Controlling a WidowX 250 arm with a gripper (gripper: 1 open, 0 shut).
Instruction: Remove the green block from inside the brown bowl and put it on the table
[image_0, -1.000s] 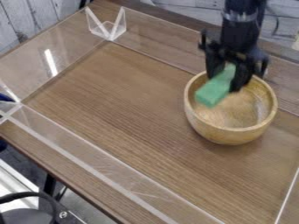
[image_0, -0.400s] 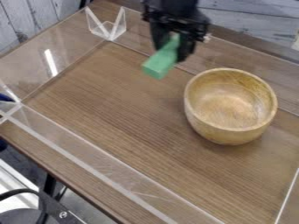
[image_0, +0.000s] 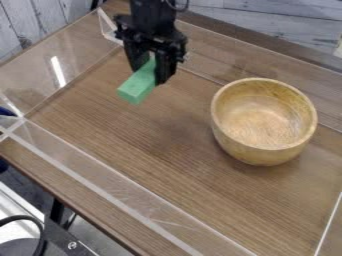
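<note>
1. Holding the green block (image_0: 138, 84) above the counter (image_0: 127, 150), your jaws (image_0: 146, 61) are closed on its upper end; the block's lower end points down and toward the left of the view.
2. You see the block clear of the brown bowl (image_0: 263, 120), well apart from it and to its left in the view. Its lower tip does not touch the wood beneath.
3. Note the bowl at the right of the view: round, light brown, thick-rimmed, upright on the counter, with its bare interior facing you.
4. Above the block, your dark arm (image_0: 150, 25) enters from the top edge of the view; its outline is slightly blurred.
5. Behind the arm and to its left, you find a small clear, angular plastic piece (image_0: 120, 28) near the far corner, partly hidden by the arm.
6. Along the left side, a low transparent wall (image_0: 100, 190) borders the brown wood-grain surface.
7. At the lower left corner, outside that wall, you see a black cable (image_0: 30, 222) curving in a loop.
</note>
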